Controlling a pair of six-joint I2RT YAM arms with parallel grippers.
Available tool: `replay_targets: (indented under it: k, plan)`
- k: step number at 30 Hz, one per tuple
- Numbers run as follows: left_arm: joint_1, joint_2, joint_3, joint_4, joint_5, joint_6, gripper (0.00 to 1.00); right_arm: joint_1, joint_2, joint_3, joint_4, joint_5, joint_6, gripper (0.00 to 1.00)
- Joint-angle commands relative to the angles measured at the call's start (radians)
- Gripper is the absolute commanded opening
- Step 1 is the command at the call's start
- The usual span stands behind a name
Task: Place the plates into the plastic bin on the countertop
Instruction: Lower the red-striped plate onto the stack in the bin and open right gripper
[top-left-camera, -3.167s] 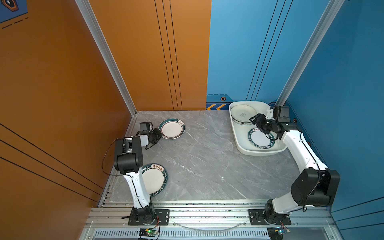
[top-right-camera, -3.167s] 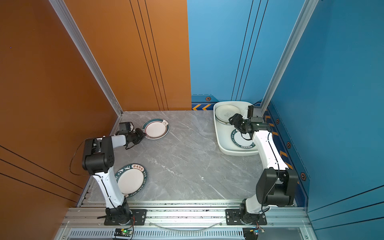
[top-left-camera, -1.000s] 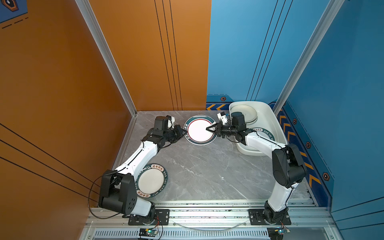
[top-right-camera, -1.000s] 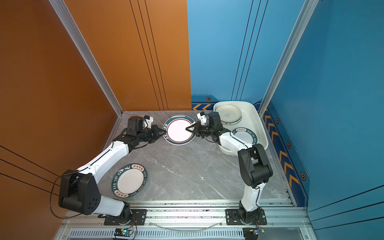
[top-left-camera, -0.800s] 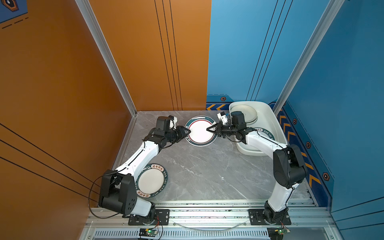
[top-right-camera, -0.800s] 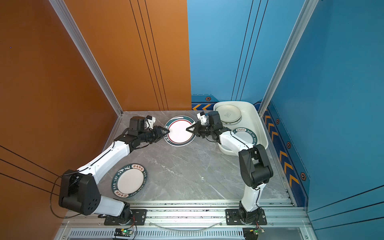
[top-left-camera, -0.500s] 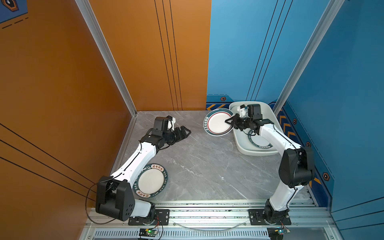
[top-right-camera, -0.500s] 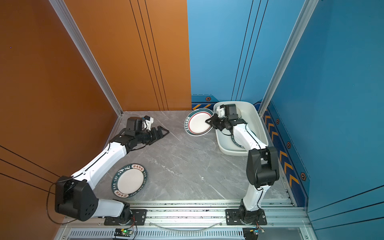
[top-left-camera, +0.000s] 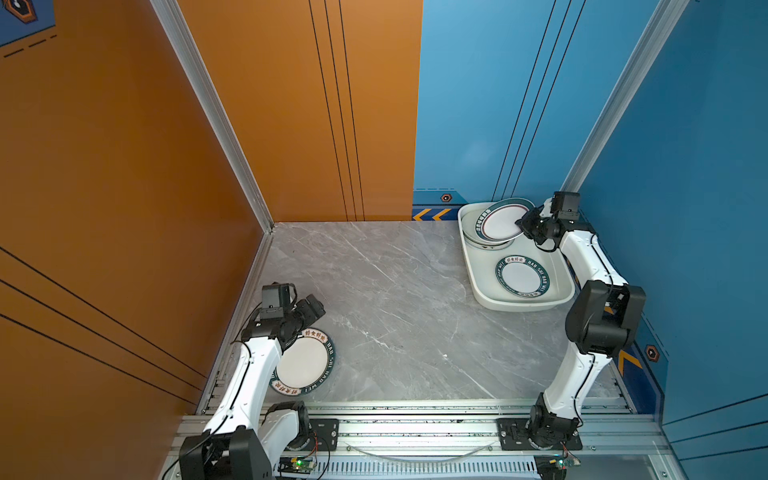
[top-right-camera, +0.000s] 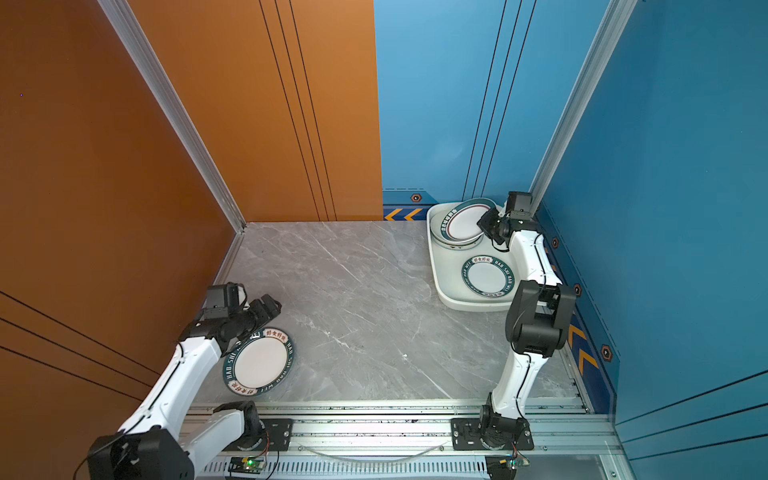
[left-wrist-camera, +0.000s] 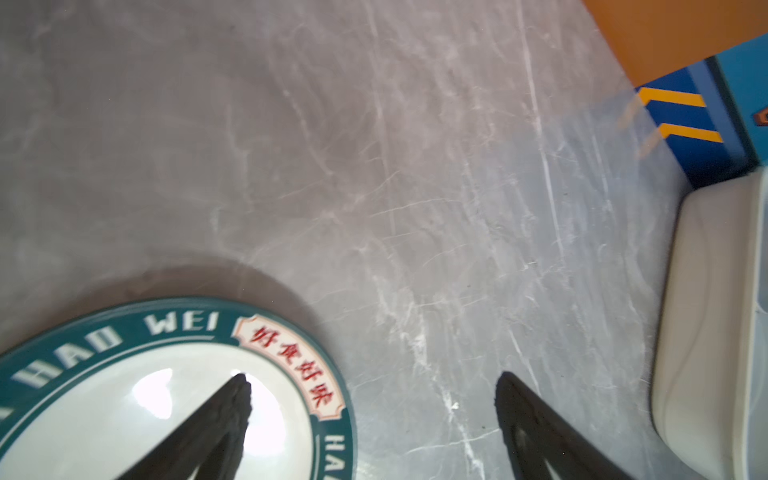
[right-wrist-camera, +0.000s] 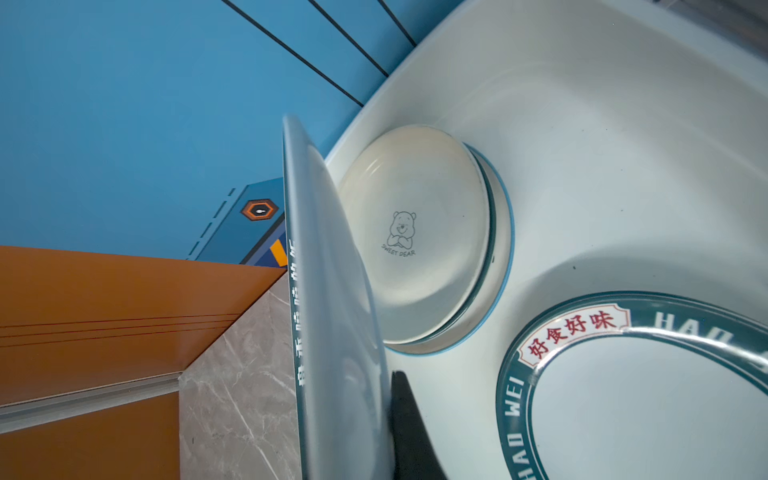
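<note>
From my station, the right claw (top-left-camera: 524, 224) is clamped on a green-rimmed plate (top-left-camera: 498, 222), pinching it at its 3 o'clock edge. That plate is tilted and raised over the cream plate stack (right-wrist-camera: 415, 232) in the far end of the plastic bin (top-left-camera: 482, 266). I cannot tell whether its low edge touches the stack. The top cream plate carries a small bear drawing. The bin sits at about 2 o'clock on the counter (top-left-camera: 395, 291), close to the blue wall (top-left-camera: 685, 208). In its near end a second lettered plate (top-left-camera: 522, 276) lies flat on the bottom.

My left claw (left-wrist-camera: 372, 375) stands wide open and holds nothing. It hangs at the 12 o'clock rim of the one loose plate (top-left-camera: 305, 363), which lies flat at about 7 o'clock on the counter, well apart from the bin. In the left wrist view one finger (left-wrist-camera: 224, 415) shows over the plate's white well and the other over bare counter, with the rim between them.
</note>
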Motion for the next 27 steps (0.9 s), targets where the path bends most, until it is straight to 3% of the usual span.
replay_targets:
  k: [1, 11, 27]
  plan:
    - [0.040, -0.052, -0.043, -0.039, -0.052, 0.018, 0.93, 0.002, 0.086, 0.088, 0.002, 0.012, 0.044, 0.00]
    - [0.115, -0.087, -0.056, -0.060, -0.057, 0.024, 0.93, 0.015, 0.297, 0.274, -0.040, 0.006, 0.107, 0.02]
    - [0.156, -0.049, -0.060, -0.039, -0.032, 0.044, 0.93, 0.020, 0.331, 0.318, -0.128, 0.053, 0.074, 0.46]
